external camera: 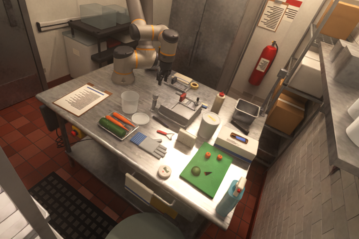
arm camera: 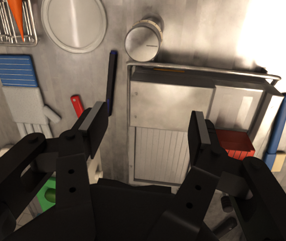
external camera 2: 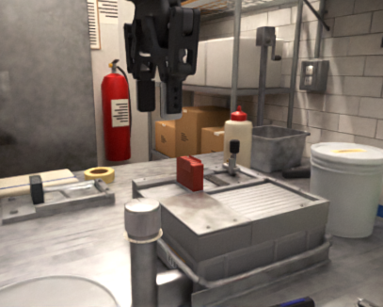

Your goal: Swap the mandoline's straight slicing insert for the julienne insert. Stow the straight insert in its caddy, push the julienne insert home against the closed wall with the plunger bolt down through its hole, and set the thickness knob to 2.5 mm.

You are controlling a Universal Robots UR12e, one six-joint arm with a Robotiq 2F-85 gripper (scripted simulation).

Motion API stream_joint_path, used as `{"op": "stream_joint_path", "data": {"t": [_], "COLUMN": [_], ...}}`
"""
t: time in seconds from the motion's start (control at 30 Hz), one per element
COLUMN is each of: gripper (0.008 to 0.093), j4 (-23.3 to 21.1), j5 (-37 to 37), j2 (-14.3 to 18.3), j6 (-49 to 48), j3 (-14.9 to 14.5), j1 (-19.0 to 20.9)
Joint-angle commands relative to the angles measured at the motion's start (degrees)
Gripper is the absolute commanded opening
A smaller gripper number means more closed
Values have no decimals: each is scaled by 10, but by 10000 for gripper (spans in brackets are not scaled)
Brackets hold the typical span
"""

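The insert's red handle (arm camera: 234, 143) is partly hidden behind my right finger in the wrist camera; it stands on the far side of the mandoline (external camera: 180, 110) (external camera 2: 236, 221) (arm camera: 187, 129) in the middle of the table. The black-topped plunger bolt (external camera 2: 233, 156) (external camera: 197, 101) rises beside it. The round thickness knob (arm camera: 143, 43) (external camera 2: 142, 235) (external camera: 155, 100) stands on a post at the mandoline's near corner. The caddy (external camera: 179, 84) (external camera 2: 52, 194) lies at the table's back with a cream block on it. My gripper (external camera: 162, 79) (external camera 2: 159, 101) (arm camera: 148, 129) hangs open and empty above the table between caddy and mandoline.
A tape roll (external camera: 194, 85) (external camera 2: 99, 174) lies beside the caddy. A squeeze bottle (external camera: 218, 102), steel bin (external camera: 246, 111) and white tub (external camera: 209, 124) crowd the mandoline's right side. A cup (external camera: 129, 101), lid (external camera: 140, 118), vegetable tray (external camera: 117, 123), peeler (external camera: 164, 133) and glove (external camera: 149, 144) lie to its left and front.
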Motion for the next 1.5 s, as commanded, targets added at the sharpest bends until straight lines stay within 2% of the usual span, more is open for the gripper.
{"op": "stream_joint_path", "data": {"t": [0.0, 0.17, 0.4, 0.53, 0.77, 0.87, 1.2, 1.47], "gripper": [680, 680, 680, 680, 680, 680, 680, 680], "j4": [2, 10, 11, 12, 12, 12, 8, -18], "j5": [0, 0, 0, 0, 0, 0, 0, 0], "j2": [-4, -24, -27, -27, -28, -28, -26, -15], "j6": [-7, -37, -39, 15, 198, 244, 255, 256], "j3": [2, 13, 15, 15, 16, 16, 18, 33], "j1": [-7, -37, -42, -42, -43, -43, -43, -43]}}
